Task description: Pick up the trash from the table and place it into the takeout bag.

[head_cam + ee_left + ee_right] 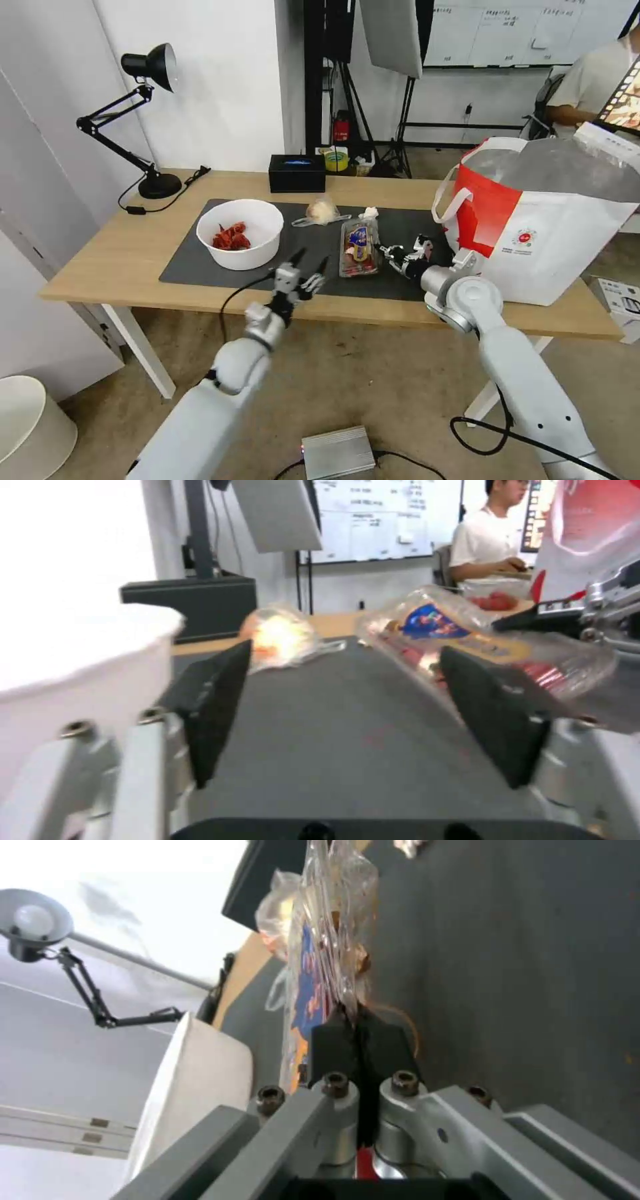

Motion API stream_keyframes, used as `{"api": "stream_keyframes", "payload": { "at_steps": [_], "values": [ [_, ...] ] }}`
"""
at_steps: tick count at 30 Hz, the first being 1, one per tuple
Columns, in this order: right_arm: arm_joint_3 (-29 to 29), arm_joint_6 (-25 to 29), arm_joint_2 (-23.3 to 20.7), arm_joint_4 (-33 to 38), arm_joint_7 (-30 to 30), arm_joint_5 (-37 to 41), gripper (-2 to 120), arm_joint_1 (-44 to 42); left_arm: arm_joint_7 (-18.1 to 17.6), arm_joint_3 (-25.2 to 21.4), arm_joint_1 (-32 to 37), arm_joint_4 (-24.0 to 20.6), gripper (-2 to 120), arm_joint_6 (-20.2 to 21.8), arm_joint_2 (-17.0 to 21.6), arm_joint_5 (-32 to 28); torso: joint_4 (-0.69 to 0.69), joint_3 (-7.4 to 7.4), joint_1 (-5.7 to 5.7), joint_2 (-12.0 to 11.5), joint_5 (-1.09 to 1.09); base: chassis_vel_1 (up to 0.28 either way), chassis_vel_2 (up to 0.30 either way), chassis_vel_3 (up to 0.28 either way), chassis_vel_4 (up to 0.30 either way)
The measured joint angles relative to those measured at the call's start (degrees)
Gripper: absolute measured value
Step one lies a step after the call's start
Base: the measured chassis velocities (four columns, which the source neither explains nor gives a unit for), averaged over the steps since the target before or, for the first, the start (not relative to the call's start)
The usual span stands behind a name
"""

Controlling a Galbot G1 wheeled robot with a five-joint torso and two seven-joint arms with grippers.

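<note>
On the table (120, 260), a dark mat bears the trash. My right gripper (385, 251) is shut on the right edge of the clear clamshell box (359, 248), beside the takeout bag (533, 220). The right wrist view shows the pads (340, 1040) pinching the clamshell box (327, 940). In the left wrist view that box (460, 640) sits tilted, one side raised. My left gripper (312, 259) hangs open over the mat's front edge, between the white bowl (238, 233) with red shells and the clamshell; nothing lies between its fingers (213, 705). The clear bag with a beige lump (322, 212) and the tissue (369, 213) lie farther back.
A black box (297, 172) stands at the table's back edge and a black desk lamp (150, 120) at the back left. The takeout bag stands open on the table's right end. On the floor are a silver box (338, 452) and a white bin (27, 427).
</note>
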Motion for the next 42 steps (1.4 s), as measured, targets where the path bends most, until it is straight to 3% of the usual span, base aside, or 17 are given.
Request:
{"api": "stream_keyframes", "payload": {
  "at_steps": [5,16,34,42],
  "values": [
    [-0.04,0.94,0.63,1.46,0.88,-0.53,0,-0.11,-0.01,-4.01,3.12,-2.34,98,-0.21,-0.35,1.65,0.0,0.0,0.0,0.0,0.0,0.0,0.0,0.0,0.0],
    [2.0,2.11,-1.62,7.81,2.06,1.65,0,-0.13,0.5,-13.09,12.2,-4.72,100,-2.1,-0.05,2.66,0.0,0.0,0.0,0.0,0.01,0.0,0.0,0.0,0.0],
    [9.51,3.13,-7.69,18.34,3.55,7.13,0,-0.86,1.48,-16.79,15.03,-8.39,100,-1.11,3.05,-1.46,0.0,0.01,0.0,0.0,0.02,0.0,0.0,0.0,0.0],
    [16.55,3.79,-14.28,22.93,4.98,12.11,0,-0.53,1.61,-16.97,16.52,-11.9,100,0.63,4.82,-7.41,0.0,0.01,0.0,0.0,0.02,0.0,0.0,0.0,0.0]
  ]
}}
